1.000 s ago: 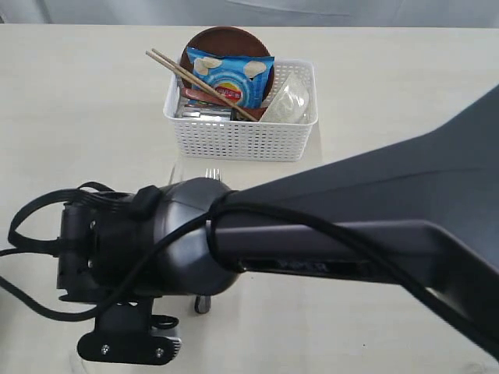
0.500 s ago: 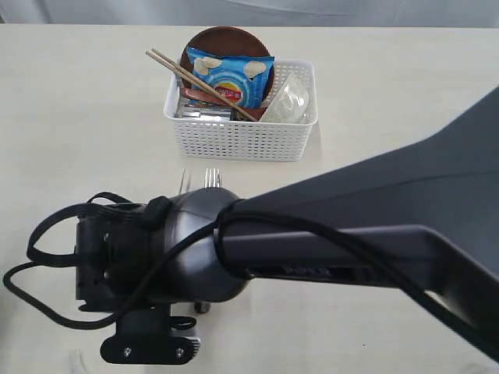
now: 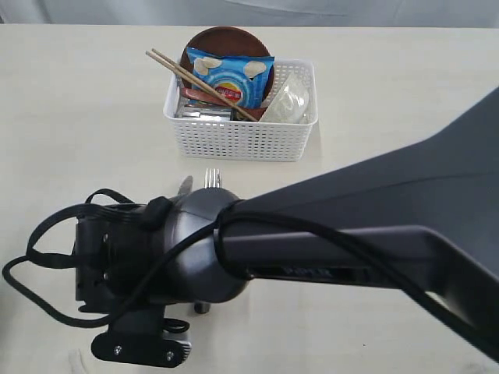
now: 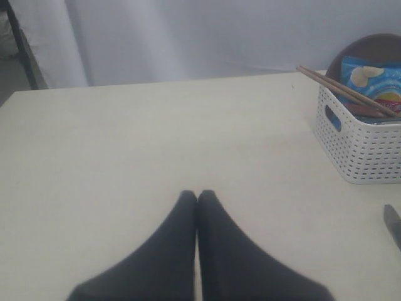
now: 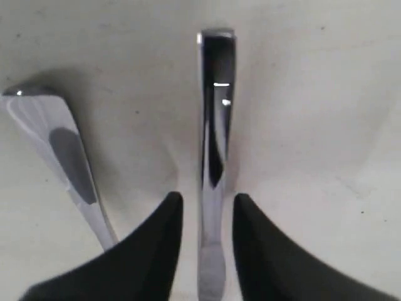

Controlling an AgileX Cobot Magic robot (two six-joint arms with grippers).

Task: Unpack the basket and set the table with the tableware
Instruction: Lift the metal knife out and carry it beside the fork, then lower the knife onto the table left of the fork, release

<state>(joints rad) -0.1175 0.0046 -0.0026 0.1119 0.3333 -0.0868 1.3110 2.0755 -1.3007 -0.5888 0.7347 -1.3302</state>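
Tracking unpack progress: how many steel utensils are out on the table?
2: the fork and the knife lie side by side just outside the basket, mostly hidden under the right arm. More may be hidden there.

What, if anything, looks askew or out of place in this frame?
The knife lies slanted beside the straight fork on the table, not parallel to it. A blue chips bag, a snack rather than a utensil, sits in the basket, and the chopsticks jut out over its rim.

legible text: "PIPER" on the arm, chips bag (image 3: 231, 74) print blurred
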